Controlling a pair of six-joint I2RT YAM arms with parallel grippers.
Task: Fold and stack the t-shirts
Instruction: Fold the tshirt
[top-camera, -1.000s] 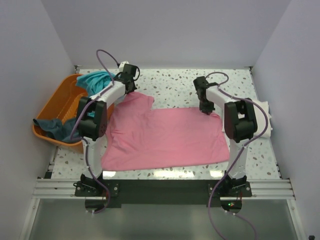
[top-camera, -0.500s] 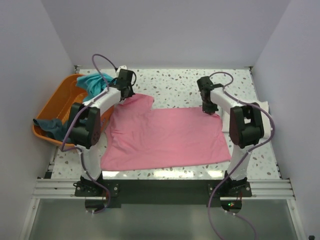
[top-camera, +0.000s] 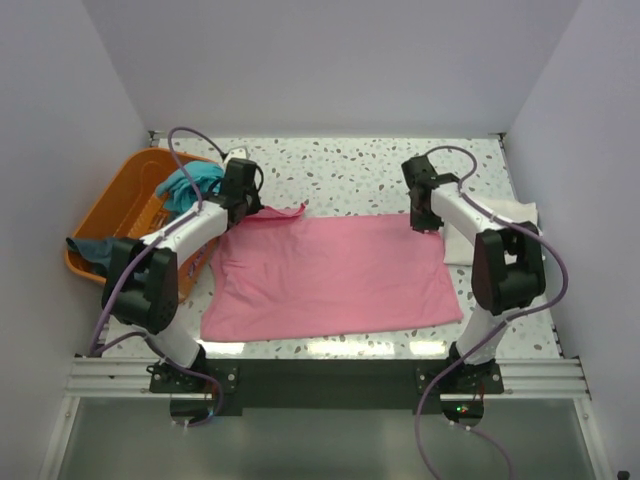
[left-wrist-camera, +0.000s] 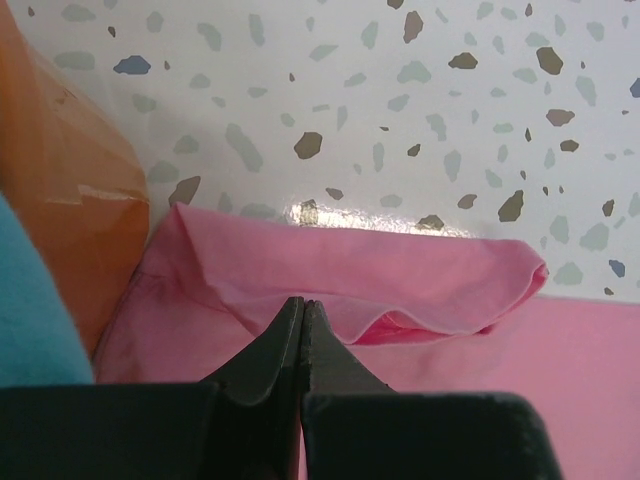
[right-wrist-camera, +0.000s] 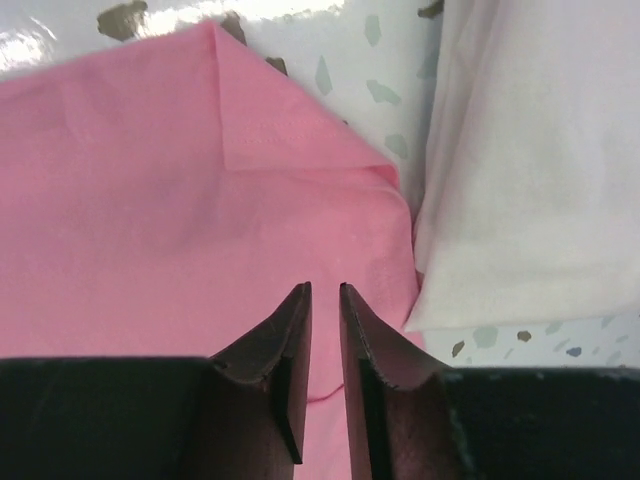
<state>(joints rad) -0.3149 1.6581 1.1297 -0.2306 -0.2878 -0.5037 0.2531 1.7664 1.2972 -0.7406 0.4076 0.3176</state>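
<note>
**Pink t-shirt laid out flat, both arms at its far edge**

The pink t-shirt (top-camera: 330, 275) lies spread across the middle of the speckled surface (top-camera: 350, 165), with its near hem running just ahead of the two arm bases. Most of the cloth is smooth. Its far left corner is turned over on itself in a soft, rounded fold.

The left gripper (left-wrist-camera: 302, 302) is holding that fold up off the surface. Its fingers are pressed together, and a ridge of pink fabric is drawn up to their tips and pinched there.

Over the far right corner hangs the right gripper (right-wrist-camera: 323, 292). Its fingers are a narrow slit apart with nothing between them, and pink cloth shows through the gap. The corner beneath it has a small flap doubled back.

Just beside that corner, against the pink edge, rests the cream-white t-shirt (right-wrist-camera: 520, 150), toward the right side of the surface.

On the left the orange basket (top-camera: 115, 210) stands at the surface's edge, its wall just beside the folded corner. The dark slate-blue t-shirt (top-camera: 100, 252) is draped over the basket's near rim. The teal t-shirt (top-camera: 190, 182) is heaped at its far end, close behind the left gripper.
</note>
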